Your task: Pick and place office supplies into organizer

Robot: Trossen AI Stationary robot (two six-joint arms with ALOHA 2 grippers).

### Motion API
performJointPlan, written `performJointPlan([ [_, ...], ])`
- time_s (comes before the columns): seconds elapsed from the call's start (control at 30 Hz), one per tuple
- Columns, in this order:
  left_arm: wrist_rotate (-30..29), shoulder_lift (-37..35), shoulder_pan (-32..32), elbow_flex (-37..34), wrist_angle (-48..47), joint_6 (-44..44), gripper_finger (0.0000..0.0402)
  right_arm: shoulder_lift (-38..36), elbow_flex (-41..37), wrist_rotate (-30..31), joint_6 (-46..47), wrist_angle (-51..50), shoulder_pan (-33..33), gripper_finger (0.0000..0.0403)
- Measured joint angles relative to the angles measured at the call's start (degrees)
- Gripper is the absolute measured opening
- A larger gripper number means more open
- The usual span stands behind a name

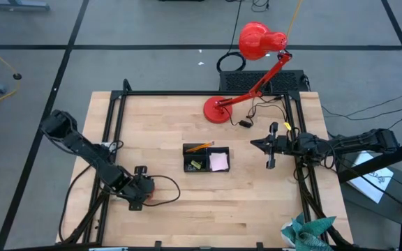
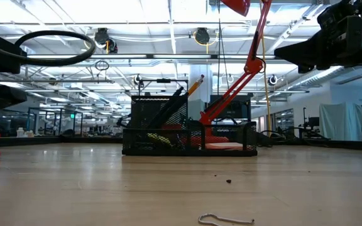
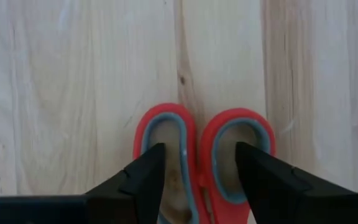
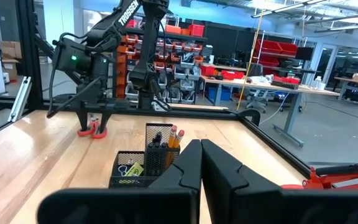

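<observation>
High view: one black organizer (image 1: 206, 158) mid-table, one pink sticky-note pad (image 1: 219, 162), two orange pencils (image 1: 199, 147) inside.
Left wrist: left gripper (image 3: 199, 163) spread astride one pair of red-handled scissors (image 3: 204, 155) on the table.
Right wrist: right gripper (image 4: 201, 163) clenched, empty.

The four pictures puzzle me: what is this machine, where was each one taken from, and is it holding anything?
They show one moment from four cameras. From above, two dark jointed arms work at a wooden table. The left pincer is down over the red-handled scissors; its own camera shows open fingers either side of the handle loops, not gripping them. The right pincer waits shut and empty near the table's right edge; its camera looks across at the organizer. The table-level picture faces that black organizer, mid-table, already holding pencils, a pink sticky-note pad and small bits. The red desk lamp stands behind it.
</observation>
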Motion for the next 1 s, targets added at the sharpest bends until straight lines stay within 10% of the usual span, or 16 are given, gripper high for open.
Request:
performJointPlan([
  [0.5,0.9,0.2,1.6,-0.2,1.8,5.2,0.0041,0.0,0.0,0.0,0.0,0.0,0.0,0.0002],
  [1.0,-8.5,-12.8,3.5,-0.5,13.3,27.6,0.0032,0.0,0.0,0.0,-0.2,0.0,0.0,0.0002],
])
